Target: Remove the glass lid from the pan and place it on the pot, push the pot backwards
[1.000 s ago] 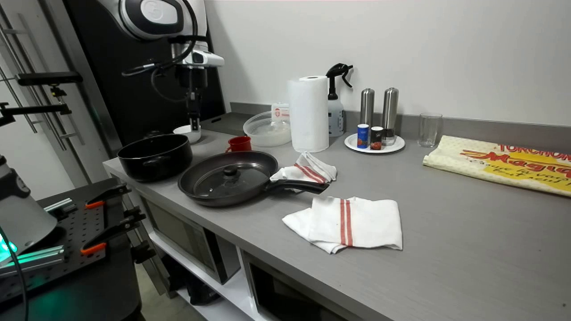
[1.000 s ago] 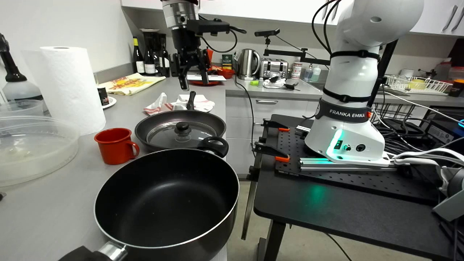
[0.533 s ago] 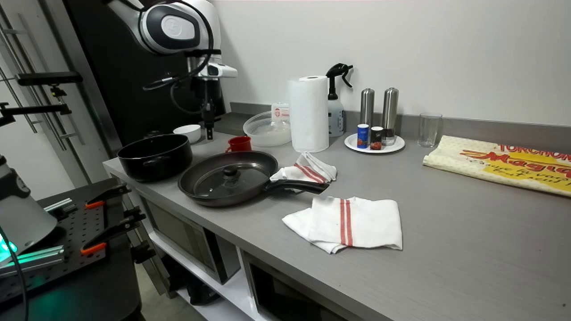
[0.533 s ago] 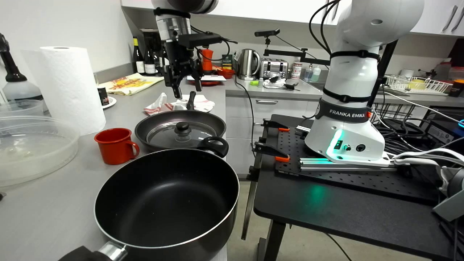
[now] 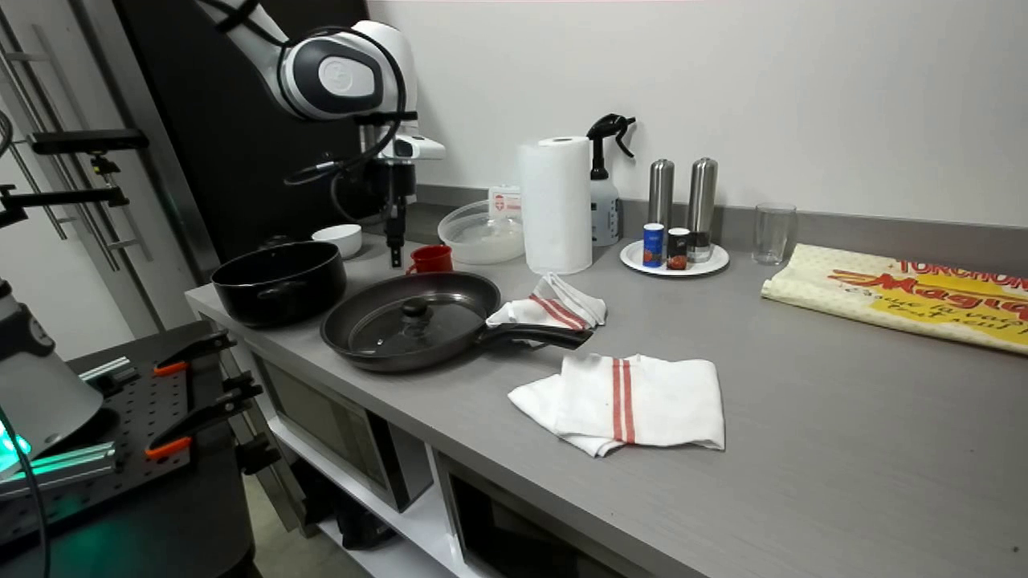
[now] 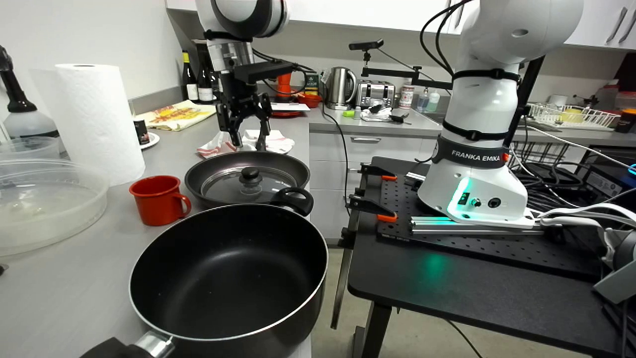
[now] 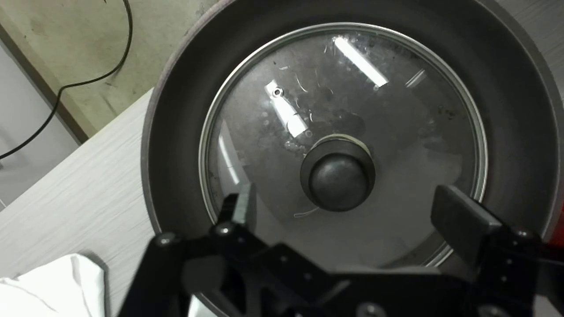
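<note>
The wide black pan (image 5: 480, 291) stands on the counter and also shows in an exterior view (image 6: 296, 169). The round glass lid (image 7: 396, 127) lies inside it, with a black knob (image 7: 338, 181) at its middle. The lid also shows in an exterior view (image 6: 221, 186). The deeper black pot (image 6: 233, 278) stands beside the pan, uncovered, and shows in an exterior view (image 5: 277, 301). My gripper (image 7: 346, 203) is open and empty, pointing down above the pan. In the wrist view the knob appears between its spread fingers. It hangs above the lid in both exterior views (image 6: 250, 144) (image 5: 396, 262).
A red mug (image 6: 158, 201) stands close to the pan and pot. A white bowl (image 5: 341, 239), a clear plastic tub (image 6: 47, 204) and a paper roll (image 5: 558, 209) are further back. Striped towels (image 5: 642, 401) lie by the pan handle (image 5: 546, 333). The counter's front edge runs close to pot and pan.
My gripper has come down toward the pan, staying open. It shifts right in one exterior view and slightly left in the other. Pan, lid and pot have not moved.
</note>
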You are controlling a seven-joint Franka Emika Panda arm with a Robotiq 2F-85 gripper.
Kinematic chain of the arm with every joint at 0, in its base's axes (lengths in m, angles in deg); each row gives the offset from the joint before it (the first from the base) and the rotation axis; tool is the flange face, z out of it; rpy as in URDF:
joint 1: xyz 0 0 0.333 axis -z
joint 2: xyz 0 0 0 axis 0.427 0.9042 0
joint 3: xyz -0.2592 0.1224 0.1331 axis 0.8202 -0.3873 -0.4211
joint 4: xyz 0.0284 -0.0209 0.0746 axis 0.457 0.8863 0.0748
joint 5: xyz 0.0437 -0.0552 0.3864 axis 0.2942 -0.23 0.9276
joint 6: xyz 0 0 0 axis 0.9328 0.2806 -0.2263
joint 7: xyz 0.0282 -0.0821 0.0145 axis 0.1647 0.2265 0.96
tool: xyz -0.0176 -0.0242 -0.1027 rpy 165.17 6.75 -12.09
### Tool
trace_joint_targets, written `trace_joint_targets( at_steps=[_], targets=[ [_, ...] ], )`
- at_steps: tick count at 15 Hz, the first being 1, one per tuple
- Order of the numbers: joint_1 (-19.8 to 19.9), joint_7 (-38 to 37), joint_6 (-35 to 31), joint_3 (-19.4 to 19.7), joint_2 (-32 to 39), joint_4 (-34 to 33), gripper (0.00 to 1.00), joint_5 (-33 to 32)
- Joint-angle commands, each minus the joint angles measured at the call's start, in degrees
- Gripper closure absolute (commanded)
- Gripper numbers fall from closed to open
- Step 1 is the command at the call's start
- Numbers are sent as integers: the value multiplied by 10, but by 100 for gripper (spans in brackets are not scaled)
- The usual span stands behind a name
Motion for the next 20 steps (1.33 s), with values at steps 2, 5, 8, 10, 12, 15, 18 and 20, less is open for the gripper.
trace_joint_targets(
  at_steps=[2,5,8,10,12,15,18,20],
  targets=[
    [-18,-12,-15,16,44,-29,0,-2],
    [-21,-9,-21,21,64,-39,0,3],
    [-21,-2,-28,23,82,-50,0,11],
    [-21,-1,-31,25,95,-57,0,14],
    [-20,3,-35,25,107,-64,0,19],
    [-19,7,-37,25,125,-76,0,29],
    [-17,9,-39,24,141,-84,0,43],
    [-17,11,-40,23,147,-86,0,52]
  ],
)
